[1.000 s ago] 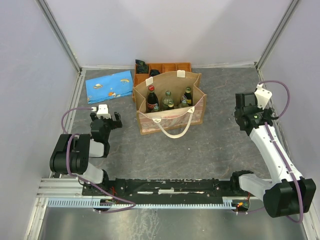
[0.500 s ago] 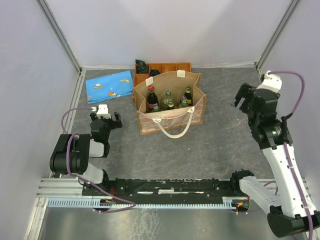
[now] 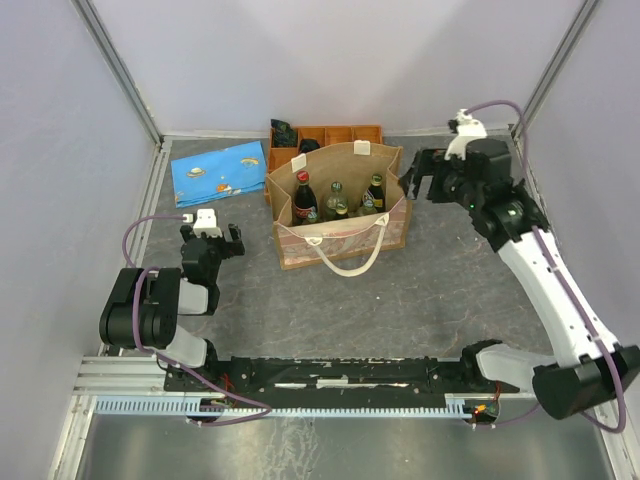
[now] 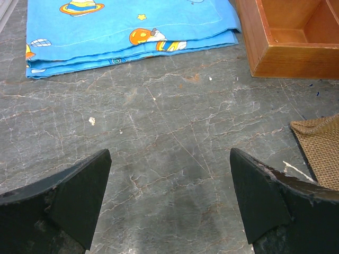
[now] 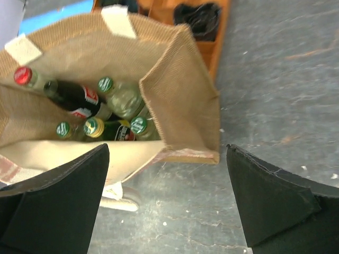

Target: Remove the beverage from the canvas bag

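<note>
Canvas bag (image 3: 345,238) upright near the middle of the table (image 3: 440,300), mouth open, 1 cream handle drooping over the front panel. Bottles (image 3: 304,195) standing inside it, none lifted out; 6 caps countable from the right wrist view, 1 of them red. Orange tray (image 3: 345,133) just behind the bag. Blue pouch (image 3: 218,172) lying flat at the rear left, apart from both.

Right gripper (image 3: 420,178) raised beside the bag's right end, fingers spread wide, holding nothing, looking down over the bag's rim (image 5: 180,95). Left gripper (image 3: 211,237) low over the table at the left, well apart from the bag, fingers likewise spread wide and empty, only bare tabletop between them in its wrist view.
</note>
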You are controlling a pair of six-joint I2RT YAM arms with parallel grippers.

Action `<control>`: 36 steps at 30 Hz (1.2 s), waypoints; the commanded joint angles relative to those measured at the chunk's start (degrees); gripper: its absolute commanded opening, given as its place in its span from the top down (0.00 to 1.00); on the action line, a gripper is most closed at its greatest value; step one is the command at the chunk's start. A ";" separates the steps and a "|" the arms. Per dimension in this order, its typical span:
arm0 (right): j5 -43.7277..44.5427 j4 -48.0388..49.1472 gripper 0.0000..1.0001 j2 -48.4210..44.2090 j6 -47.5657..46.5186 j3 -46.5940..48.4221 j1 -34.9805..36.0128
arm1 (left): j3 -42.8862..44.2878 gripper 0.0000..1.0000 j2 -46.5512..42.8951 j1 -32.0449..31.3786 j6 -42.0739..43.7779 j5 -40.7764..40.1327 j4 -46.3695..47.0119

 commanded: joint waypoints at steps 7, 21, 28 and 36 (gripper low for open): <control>2.64 3.15 0.01 5.08 -2.54 0.96 8.03 | 1.08 0.01 -0.01 0.32 -0.21 -0.14 3.74; 18.33 -1.16 0.19 9.99 -3.29 -6.02 10.76 | 1.01 0.01 -0.04 0.32 -0.19 -0.07 3.76; 18.24 -2.09 0.54 6.02 -1.59 -13.36 11.56 | 1.04 0.01 0.00 0.32 -0.21 -0.12 3.73; 13.69 -1.57 0.88 5.25 -1.81 -17.71 12.01 | 1.00 0.01 -0.03 0.32 -0.21 -0.10 3.77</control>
